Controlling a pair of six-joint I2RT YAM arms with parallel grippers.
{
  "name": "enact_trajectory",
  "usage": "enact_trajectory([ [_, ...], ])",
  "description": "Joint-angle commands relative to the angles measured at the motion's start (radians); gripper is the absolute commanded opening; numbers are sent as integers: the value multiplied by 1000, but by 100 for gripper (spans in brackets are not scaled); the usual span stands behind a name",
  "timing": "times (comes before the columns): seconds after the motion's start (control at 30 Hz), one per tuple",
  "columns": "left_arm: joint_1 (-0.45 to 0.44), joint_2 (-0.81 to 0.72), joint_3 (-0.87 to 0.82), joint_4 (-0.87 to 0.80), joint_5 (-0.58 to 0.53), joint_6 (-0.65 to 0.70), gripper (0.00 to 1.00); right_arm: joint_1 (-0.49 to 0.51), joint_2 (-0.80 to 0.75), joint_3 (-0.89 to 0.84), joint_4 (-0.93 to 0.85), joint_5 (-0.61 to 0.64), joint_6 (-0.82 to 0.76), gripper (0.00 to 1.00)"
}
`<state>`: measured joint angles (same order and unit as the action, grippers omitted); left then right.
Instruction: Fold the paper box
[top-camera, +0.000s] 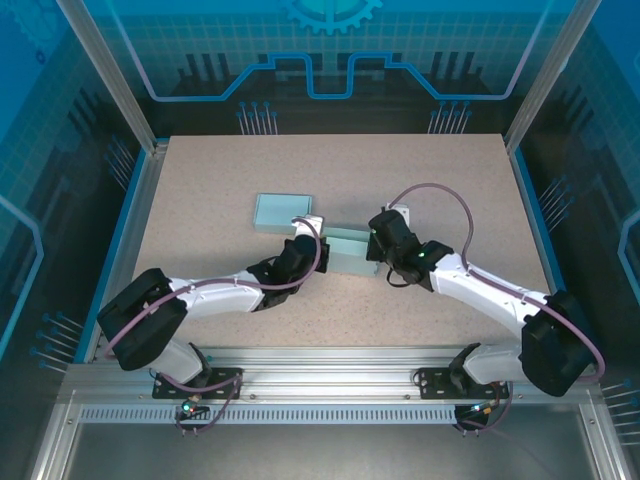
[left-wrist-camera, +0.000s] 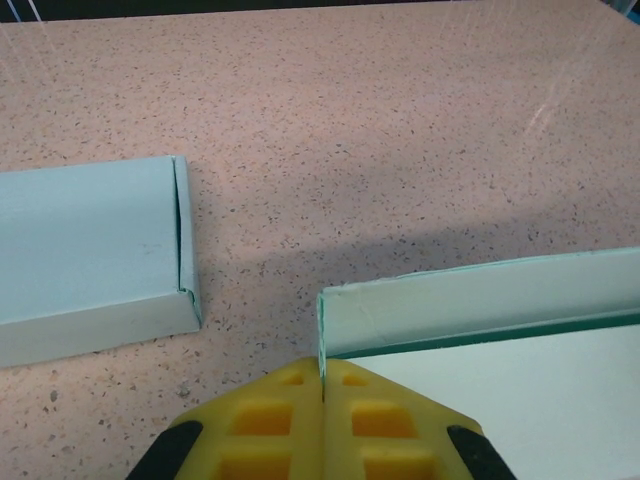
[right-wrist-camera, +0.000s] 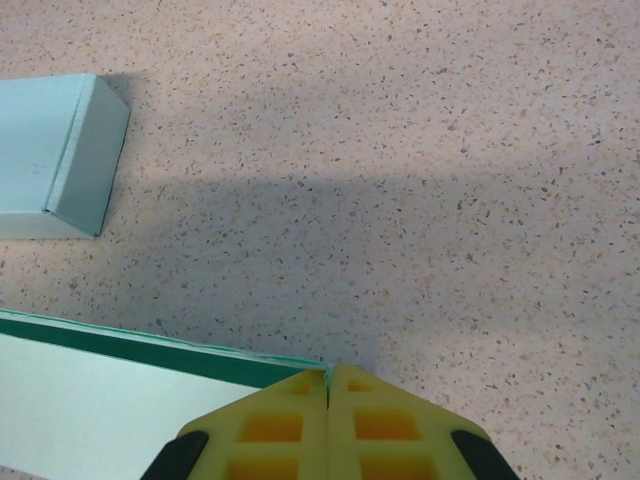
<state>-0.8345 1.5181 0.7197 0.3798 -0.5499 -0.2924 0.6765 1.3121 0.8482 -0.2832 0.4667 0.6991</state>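
1. Two pale green cardboard pieces lie on the speckled table (top-camera: 450, 180). One is the paper box (top-camera: 348, 252), partly formed. The other is a finished, closed box.
2. The paper box sits near the table's middle, between the two grippers. The finished box lies just behind and left of it, apart from it.
3. Left gripper (left-wrist-camera: 322, 385): the yellow fingers are pressed together, pinching the upright corner edge of the paper box (left-wrist-camera: 480, 300).
4. Right gripper (right-wrist-camera: 328, 385): the fingers are closed with no gap, nipping the opposite corner of the paper box (right-wrist-camera: 120, 400).
5. The finished box (left-wrist-camera: 90, 250) is untouched by either gripper.
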Motion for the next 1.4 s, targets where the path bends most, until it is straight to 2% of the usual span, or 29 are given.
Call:
enact_trajectory([
  [0.0, -47, 11, -22, 63, 114, -51, 0, 59, -7, -19, 126, -68, 25, 0],
  [0.3, -73, 48, -52, 178, 95, -17, 0, 55, 25, 87, 73, -78, 54, 0],
  [0.6, -109, 86, -47, 212, 34, 29, 0, 13, 33, 98, 88, -160, 88, 0],
  [0.93, -118, 92, -34, 201, 17, 30, 0, 7, 30, 36, 159, -194, 111, 0],
  [1.17, -118, 89, -36, 182, 3, -9, 0, 45, 10, -56, 171, -124, 104, 0],
  [1.37, -115, 77, -45, 176, -3, -40, 0, 53, -8, -134, 207, -130, 111, 0],
])
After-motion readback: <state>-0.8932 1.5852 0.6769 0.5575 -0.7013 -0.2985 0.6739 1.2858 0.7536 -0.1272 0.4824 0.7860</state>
